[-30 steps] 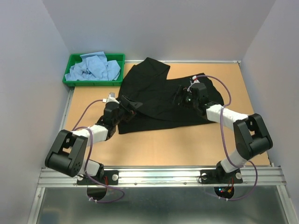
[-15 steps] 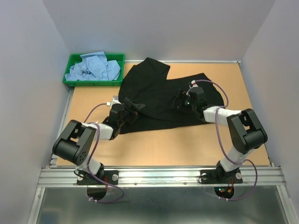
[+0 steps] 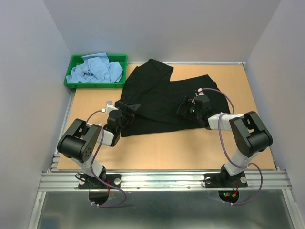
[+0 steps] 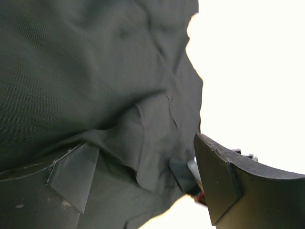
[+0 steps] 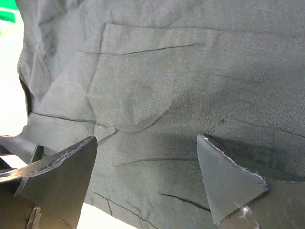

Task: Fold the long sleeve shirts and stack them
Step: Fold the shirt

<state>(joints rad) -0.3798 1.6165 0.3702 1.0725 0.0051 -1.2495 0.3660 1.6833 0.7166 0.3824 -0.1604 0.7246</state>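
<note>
Top external view: the left gripper and the right gripper are seen spread wide on the black shirt.

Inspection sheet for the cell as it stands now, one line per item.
Surface: tan tabletop.
Job's things: black shirt spread unfolded mid-table; light blue shirts crumpled in the green tray, far left corner.
Clutter: nothing seen.
Claws: left claw open at the black shirt's left edge; right claw open over its right half.
Cables: purple cables looped along both arms.
Surroundings: grey walls; metal rail at the near edge.
</note>
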